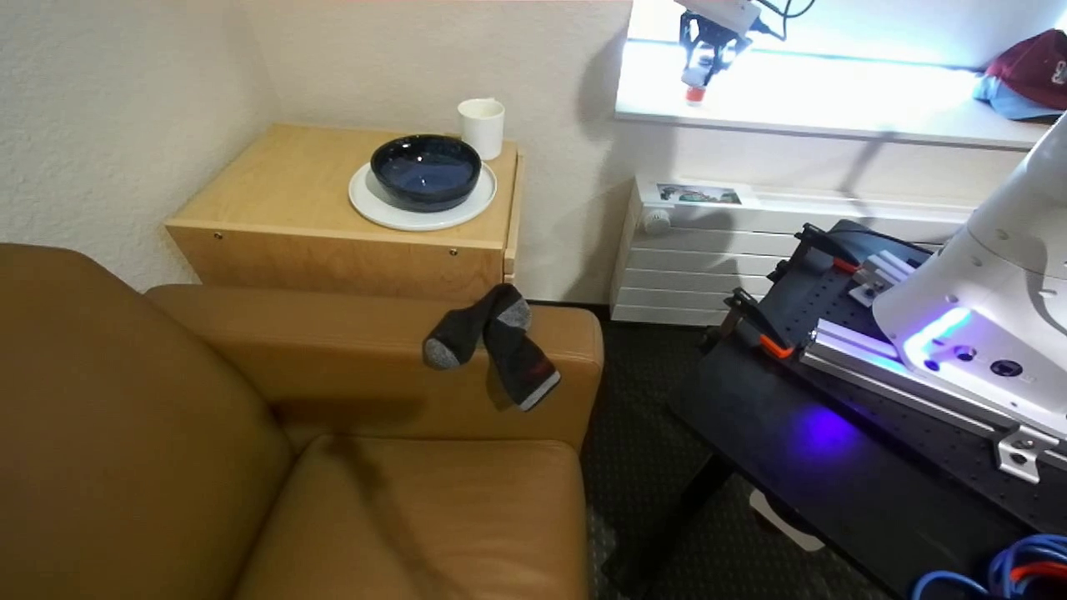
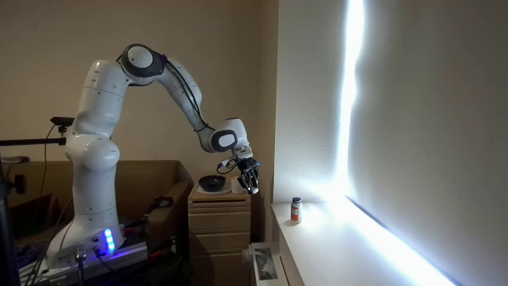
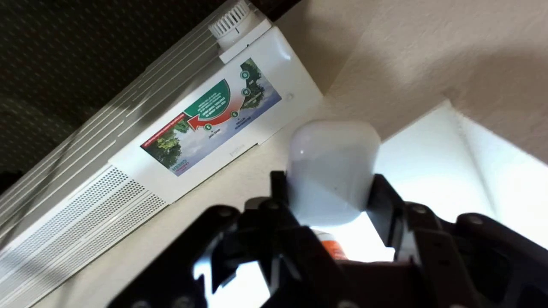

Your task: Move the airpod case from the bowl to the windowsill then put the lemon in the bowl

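My gripper (image 3: 329, 188) is shut on the whitish airpod case (image 3: 332, 171), held between the two fingertips. In the exterior views the gripper (image 1: 707, 62) (image 2: 249, 183) points down with the case (image 1: 693, 77) (image 2: 254, 190) at its tips, held in the air. In an exterior view it hangs left of the near end of the white windowsill (image 2: 329, 242) and higher than it. The windowsill also shows in the wrist view (image 3: 432, 179). The dark blue bowl (image 1: 425, 171) stands on a white plate on the wooden cabinet; it looks empty. The lemon is out of view.
A pill bottle with an orange label (image 2: 296, 212) stands on the windowsill near its end. A cap (image 1: 1029, 75) lies farther along it. A radiator (image 3: 239, 115) is below. A white cup (image 1: 482, 129) stands beside the plate (image 1: 417, 219). Socks (image 1: 500, 342) lie on the sofa arm.
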